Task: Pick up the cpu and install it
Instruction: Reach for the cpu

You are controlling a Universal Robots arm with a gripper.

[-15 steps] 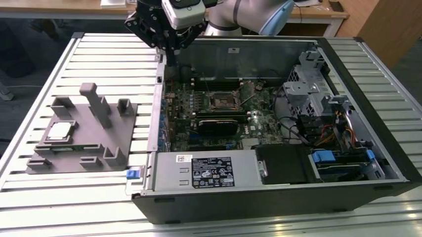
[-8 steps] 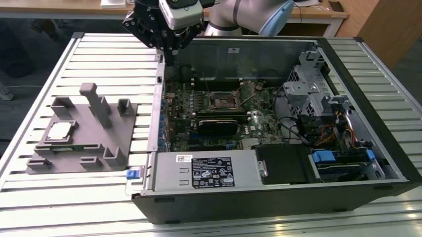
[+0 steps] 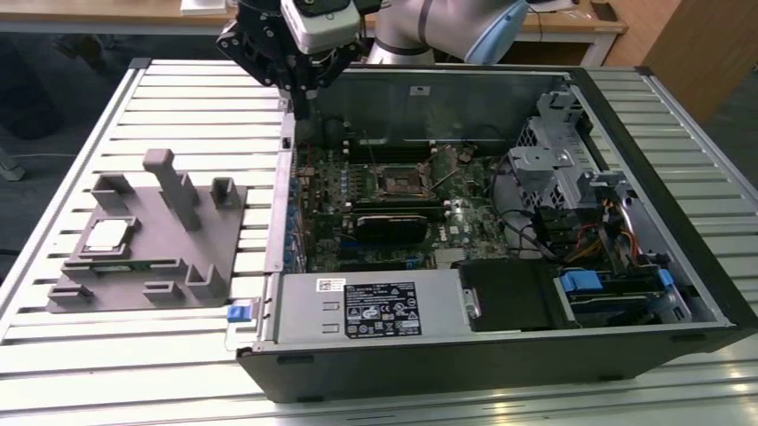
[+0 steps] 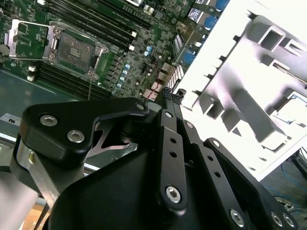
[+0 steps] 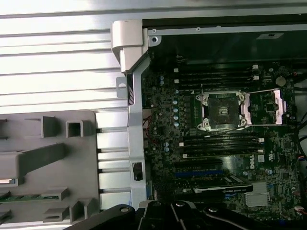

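Exterior view first: a big computer box [image 3: 498, 355] lies open on a striped metal tabletop [image 3: 177, 98]. Its green board [image 3: 355, 204] faces up. On the exterior view's left of the box sits a grey plastic holder [image 3: 160, 257] with blocks and posts standing up from it.

The cpu [image 3: 106, 235] lies flat in a square pocket on that holder, on the side away from the box. Its pale shiny top faces up. Nothing touches it.

The end effector [image 3: 302, 111] hangs from the robot arm [image 3: 450, 27] above the far corner of the box, on the side close to the holder. It points down at the box wall. It is well apart from the cpu. In the second wrist view, the end effector [image 4: 172, 93] has its two black fingers [image 4: 168, 120] pressed close together, and nothing is between them.

The socket [image 3: 397, 182] sits in the middle of the board. In the first wrist view, the socket [image 5: 221, 110] is uncovered, and its metal lid [image 5: 266, 106] is flipped open beside it. The second wrist view shows the socket [image 4: 76, 50] with no chip in it, and the holder [image 4: 249, 96] glows bright white past the fingers
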